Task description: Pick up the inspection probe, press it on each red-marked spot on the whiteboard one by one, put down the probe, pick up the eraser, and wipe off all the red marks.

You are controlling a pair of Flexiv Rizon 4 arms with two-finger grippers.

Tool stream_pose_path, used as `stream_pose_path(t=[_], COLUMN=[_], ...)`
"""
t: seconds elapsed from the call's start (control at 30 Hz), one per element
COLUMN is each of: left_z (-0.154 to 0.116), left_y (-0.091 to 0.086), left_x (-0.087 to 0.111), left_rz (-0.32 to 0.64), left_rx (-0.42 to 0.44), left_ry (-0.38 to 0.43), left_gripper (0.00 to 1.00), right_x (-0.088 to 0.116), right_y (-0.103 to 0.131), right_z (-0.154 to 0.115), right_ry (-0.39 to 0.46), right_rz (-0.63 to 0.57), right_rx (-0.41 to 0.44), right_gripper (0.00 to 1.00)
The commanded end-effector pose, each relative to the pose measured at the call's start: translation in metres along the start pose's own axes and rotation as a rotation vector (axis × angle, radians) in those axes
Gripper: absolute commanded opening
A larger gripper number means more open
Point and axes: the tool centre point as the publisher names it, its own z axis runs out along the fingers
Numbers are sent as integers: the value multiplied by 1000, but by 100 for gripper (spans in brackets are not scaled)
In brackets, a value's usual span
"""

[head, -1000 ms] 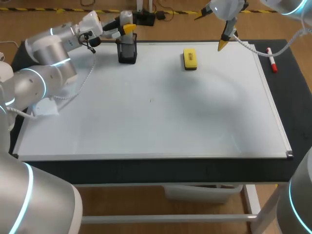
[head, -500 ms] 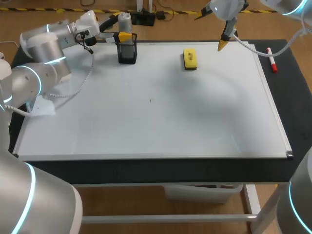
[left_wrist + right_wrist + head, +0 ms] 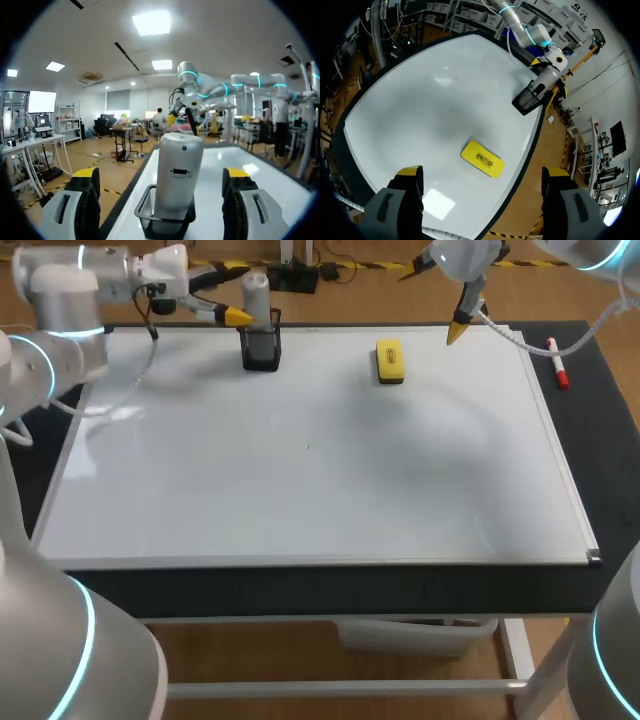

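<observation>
My left gripper [image 3: 160, 176]: fingers spread, gripping nothing. The probe [image 3: 257, 287] stands just ahead of them, upright in its black holder [image 3: 262, 348] at the whiteboard's [image 3: 320, 490] far edge, just released. My right gripper [image 3: 482, 184]: fingers spread, empty, above the eraser [image 3: 389, 360], which lies on the board. I see no red marks, so I cannot judge the pressing and wiping steps.

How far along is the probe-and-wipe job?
Done: unclear; grey cylindrical probe stands in its black mesh holder, open left pincer beside it. In hand: nothing. Left: yellow eraser lies unpicked on the whiteboard ahead of the open right pincer; no red marks show.
</observation>
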Motion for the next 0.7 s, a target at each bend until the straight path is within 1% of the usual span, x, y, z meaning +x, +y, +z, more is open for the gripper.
stream_pose_path(t=[0.03, 0.13, 0.33, 0.7], left_z=[-9, -13, -23, -40], left_y=[-7, -5, -4, -2], left_x=[4, 8, 19, 37], left_rz=[10, 28, 63, 111], left_rx=[-188, -270, -393, -550], left_ry=[-103, -167, -247, -364], left_gripper=[100, 100, 100, 100], right_x=[0, 0, 0, 0], right_y=[1, 1, 1, 1], right_z=[-1, -1, -1, -1], right_ry=[5, 5, 5, 5], right_rz=[-1, -1, -1, -1], right_rx=[5, 5, 5, 5], right_gripper=[100, 100, 100, 100])
